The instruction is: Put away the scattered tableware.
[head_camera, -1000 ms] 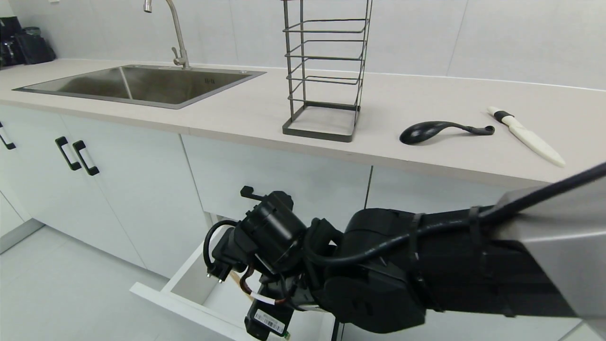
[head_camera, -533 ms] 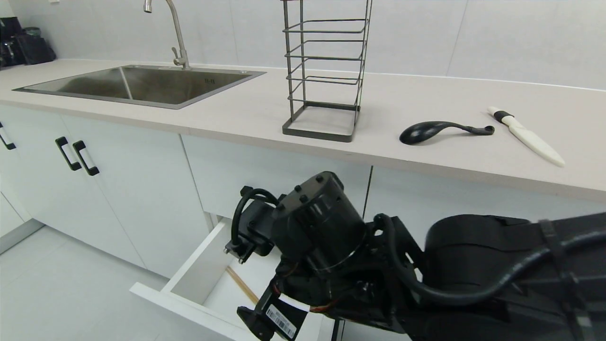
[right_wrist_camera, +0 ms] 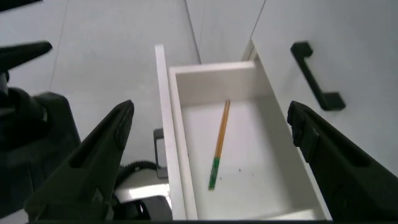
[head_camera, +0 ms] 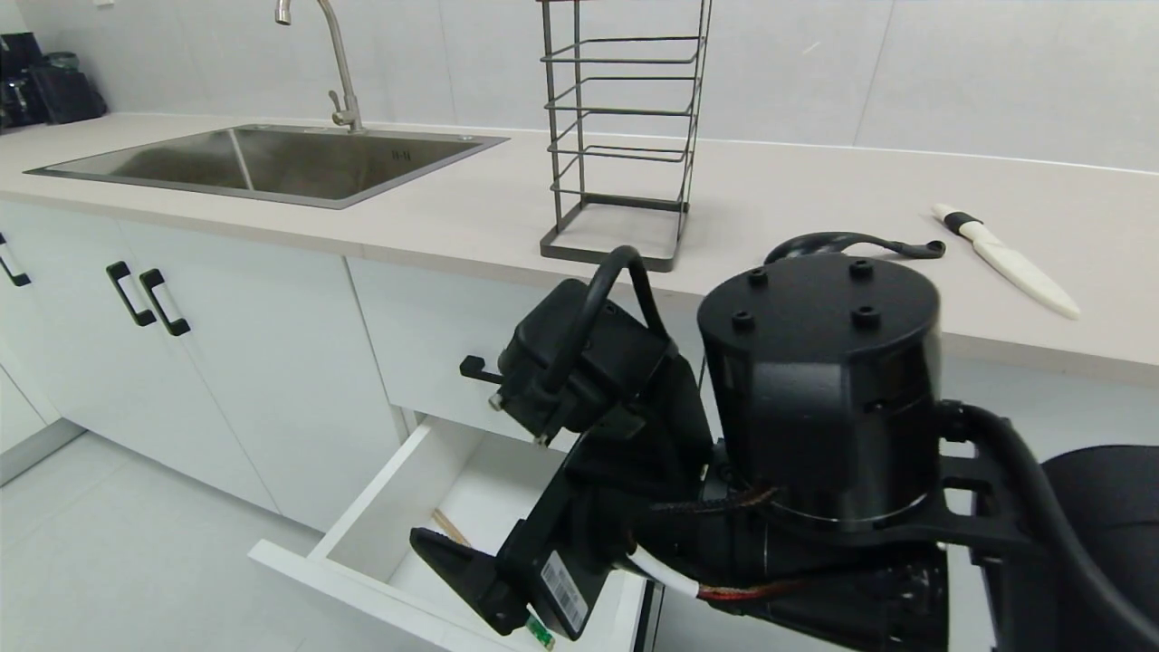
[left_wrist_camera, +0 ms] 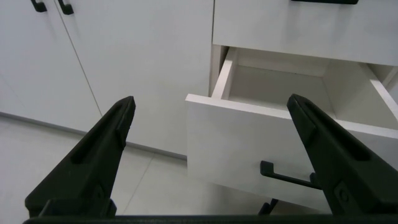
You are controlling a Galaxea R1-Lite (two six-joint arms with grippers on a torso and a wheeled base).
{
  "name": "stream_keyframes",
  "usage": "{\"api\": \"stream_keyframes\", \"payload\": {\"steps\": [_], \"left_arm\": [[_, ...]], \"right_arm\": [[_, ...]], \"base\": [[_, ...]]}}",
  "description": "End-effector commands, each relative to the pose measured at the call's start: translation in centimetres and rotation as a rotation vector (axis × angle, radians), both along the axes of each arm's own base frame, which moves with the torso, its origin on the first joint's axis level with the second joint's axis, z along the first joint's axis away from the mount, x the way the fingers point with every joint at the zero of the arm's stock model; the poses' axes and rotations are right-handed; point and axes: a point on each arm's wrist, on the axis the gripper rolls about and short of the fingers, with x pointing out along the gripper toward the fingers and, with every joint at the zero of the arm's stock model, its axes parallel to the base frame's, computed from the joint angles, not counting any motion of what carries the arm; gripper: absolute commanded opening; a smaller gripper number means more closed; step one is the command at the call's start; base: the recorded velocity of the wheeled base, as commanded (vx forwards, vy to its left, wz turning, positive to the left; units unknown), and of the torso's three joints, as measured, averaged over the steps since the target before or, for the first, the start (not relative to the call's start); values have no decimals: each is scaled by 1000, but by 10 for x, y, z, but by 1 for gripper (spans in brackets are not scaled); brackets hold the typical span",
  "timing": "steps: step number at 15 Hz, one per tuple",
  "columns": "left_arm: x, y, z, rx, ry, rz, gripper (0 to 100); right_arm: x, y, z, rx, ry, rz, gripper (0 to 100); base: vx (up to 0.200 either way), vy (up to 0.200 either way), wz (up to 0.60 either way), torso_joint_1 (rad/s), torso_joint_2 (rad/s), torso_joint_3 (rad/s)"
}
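- The right gripper [right_wrist_camera: 210, 115] hung over the open drawer [head_camera: 376, 512] below the counter [head_camera: 453, 217], fingers spread wide and holding nothing. A chopstick [right_wrist_camera: 219, 146] lay on the drawer floor.
- The left gripper [left_wrist_camera: 210, 102], fingers likewise spread and empty, faced the drawer's front panel from the near side.
- The black spoon [head_camera: 925, 248] and the white knife [head_camera: 1005, 261] lay at the right of the counter, near each other and well apart from the drawer.
- Likely risks: an arm lifting from the drawer could clip the counter edge or the handle [right_wrist_camera: 317, 78] above. A careless reach for the spoon could knock the knife or brush the wire rack [head_camera: 625, 136].
- The spoon's curved handle looked apt to twist out of a loose pinch.
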Motion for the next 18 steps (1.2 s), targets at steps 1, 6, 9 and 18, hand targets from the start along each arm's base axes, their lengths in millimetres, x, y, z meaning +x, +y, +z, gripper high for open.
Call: {"api": "stream_keyframes", "payload": {"steps": [1, 6, 9, 18], "left_arm": [[0, 0, 0, 0, 1, 0, 100], [0, 0, 0, 0, 1, 0, 100], [0, 0, 0, 0, 1, 0, 100], [0, 0, 0, 0, 1, 0, 100]], "right_arm": [[1, -4, 3, 32, -20, -10, 100], [-4, -29, 8, 52, -73, -160, 100], [-15, -38, -2, 31, -66, -163, 100], [-23, -48, -12, 38, -71, -155, 100]], "base": [[0, 0, 0, 0, 0, 0], [0, 0, 0, 0, 0, 0], [0, 0, 0, 0, 0, 0], [0, 0, 0, 70, -45, -22]]}}
